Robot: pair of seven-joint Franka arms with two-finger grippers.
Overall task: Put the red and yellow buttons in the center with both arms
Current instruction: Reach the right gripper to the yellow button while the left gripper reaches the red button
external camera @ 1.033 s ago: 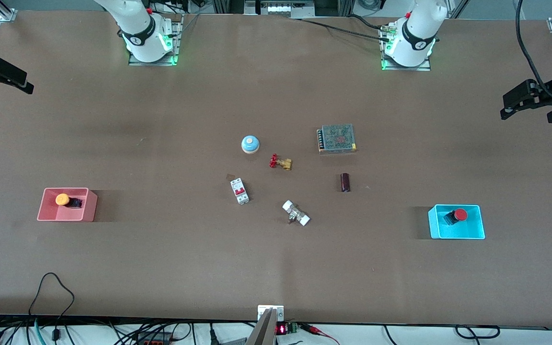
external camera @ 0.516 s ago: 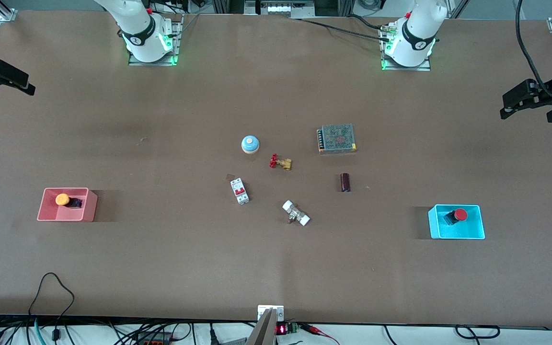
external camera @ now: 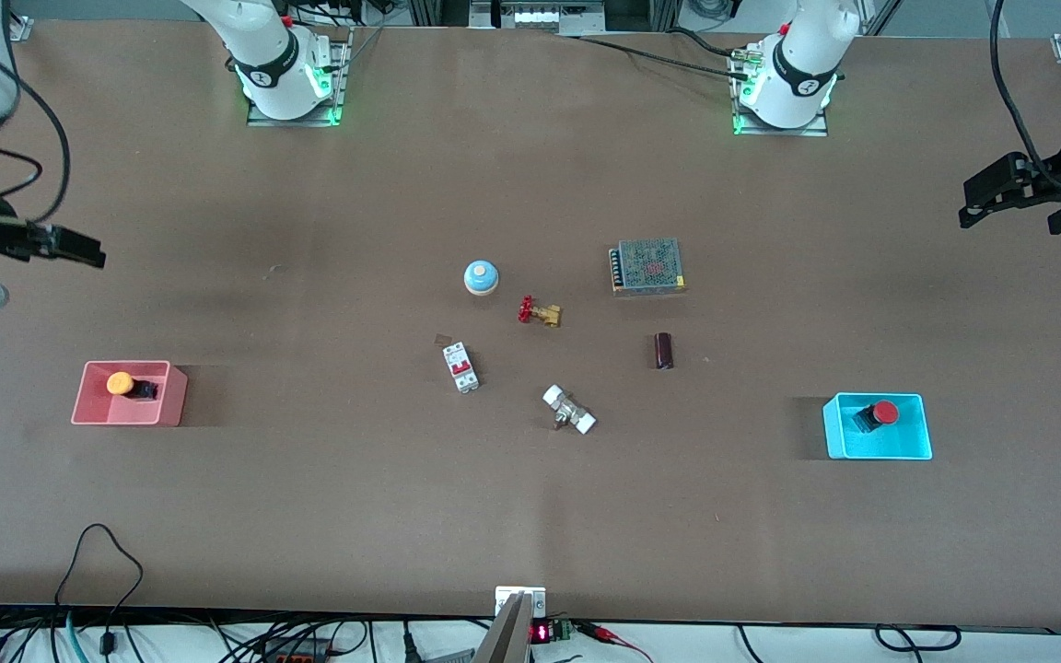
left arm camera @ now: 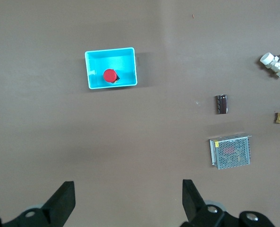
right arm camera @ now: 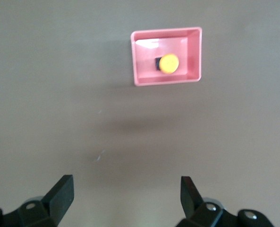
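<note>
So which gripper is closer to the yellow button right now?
Right. The right gripper hangs open over bare table at its own end, short of the pink bin holding the yellow button. The left gripper is at the table's left-arm end.

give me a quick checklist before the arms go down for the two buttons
1. Left pincer open, over bare table: ok.
2. Right pincer open, over bare table: ok.
3. Red button in cyan bin, uncovered: ok.
4. Yellow button in pink bin, uncovered: ok.
5. Pincers directly above their buttons: not ok, both offset.
6. Free spot among the center parts, such as the circuit breaker: ok.
</note>
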